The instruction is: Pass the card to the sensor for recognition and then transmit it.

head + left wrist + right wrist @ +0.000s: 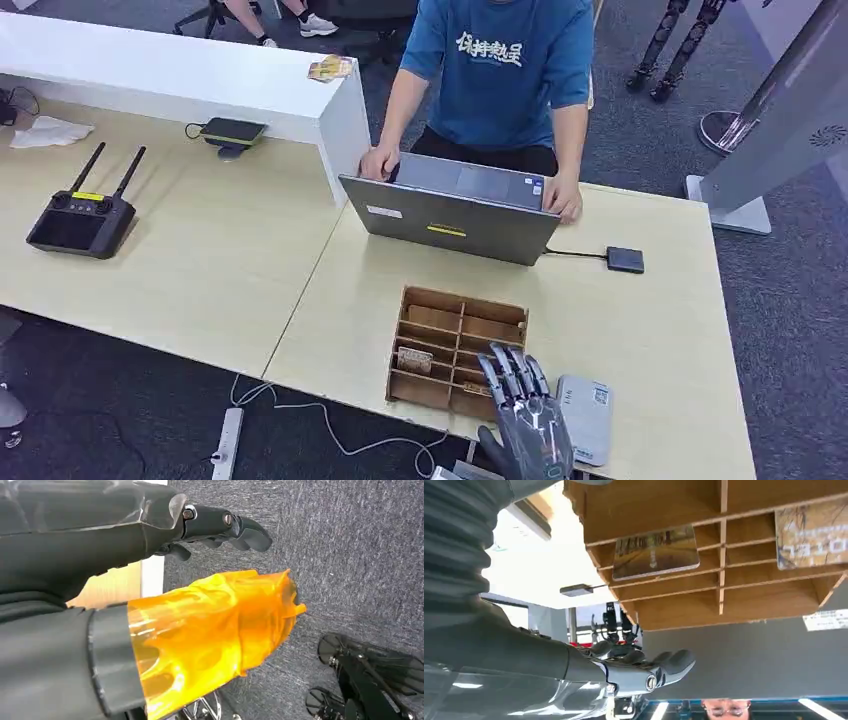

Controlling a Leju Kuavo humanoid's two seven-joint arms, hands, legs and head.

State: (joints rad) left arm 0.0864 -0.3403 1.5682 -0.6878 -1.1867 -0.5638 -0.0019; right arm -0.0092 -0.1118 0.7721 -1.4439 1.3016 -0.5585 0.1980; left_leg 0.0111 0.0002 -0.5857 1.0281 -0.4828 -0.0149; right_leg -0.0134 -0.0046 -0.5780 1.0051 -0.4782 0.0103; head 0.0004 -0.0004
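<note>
A wooden slotted box (455,340) stands on the table near its front edge. A card (414,359) stands in one of its near slots. The right wrist view shows the box (664,500) close up, with one card (655,553) and a second card (811,537) upright in separate slots. My right hand (522,405) hovers at the box's near right corner, fingers stretched out and apart, holding nothing; its fingers (664,667) are short of the cards. A grey flat sensor device (586,418) lies just right of this hand. My left hand (220,527) hangs over the carpet, fingers loosely extended, empty.
A person leans over an open laptop (450,215) behind the box, both hands on it. A small black box (625,260) is cabled to the laptop. A black remote with antennas (82,220) lies far left. A white partition (200,75) crosses the back left.
</note>
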